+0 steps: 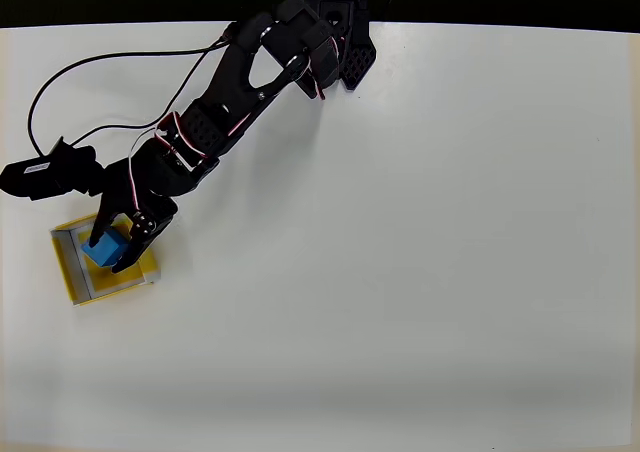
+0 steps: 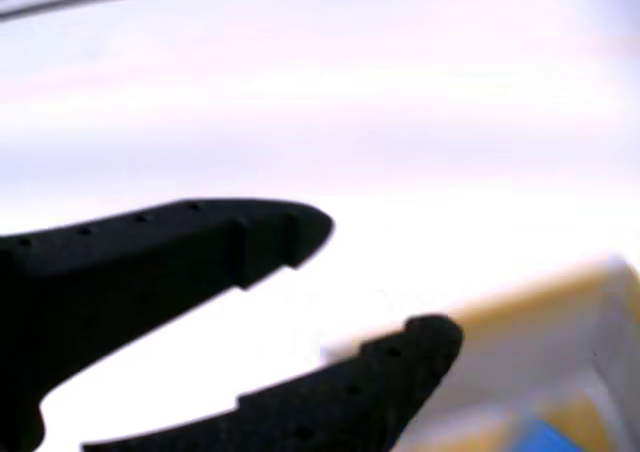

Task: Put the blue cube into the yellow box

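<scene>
White table [image 1: 420, 252]: gripper [image 1: 108, 254] is above blue cube [image 1: 104, 249] inside yellow box [image 1: 82, 282].

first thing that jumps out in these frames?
The black arm reaching diagonally from the top edge of the white table down to the left in the overhead view. Its pincer sits over the yellow box near the left edge, with the blue cube below its fingers. In the wrist view the fingers stand apart, with a blurred bit of box and cube at bottom right.
</scene>
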Tool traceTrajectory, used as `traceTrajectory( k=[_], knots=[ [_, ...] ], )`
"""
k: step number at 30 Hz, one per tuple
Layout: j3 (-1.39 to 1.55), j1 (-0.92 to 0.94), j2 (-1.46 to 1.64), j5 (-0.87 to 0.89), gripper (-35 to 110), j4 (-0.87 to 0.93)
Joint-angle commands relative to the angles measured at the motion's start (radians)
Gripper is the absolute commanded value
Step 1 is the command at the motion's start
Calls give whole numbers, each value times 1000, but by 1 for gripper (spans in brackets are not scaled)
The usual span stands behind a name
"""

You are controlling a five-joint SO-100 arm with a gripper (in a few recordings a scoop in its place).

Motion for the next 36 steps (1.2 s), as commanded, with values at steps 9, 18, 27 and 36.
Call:
traceTrajectory(
  k=[9,18,27,36],
  knots=[
    [534,-278,781,-57,13,179],
    [905,-459,1197,-132,7,377],
    [1048,-561,1479,-196,2,667],
    [1048,-640,1658,-169,0,1187]
  ],
)
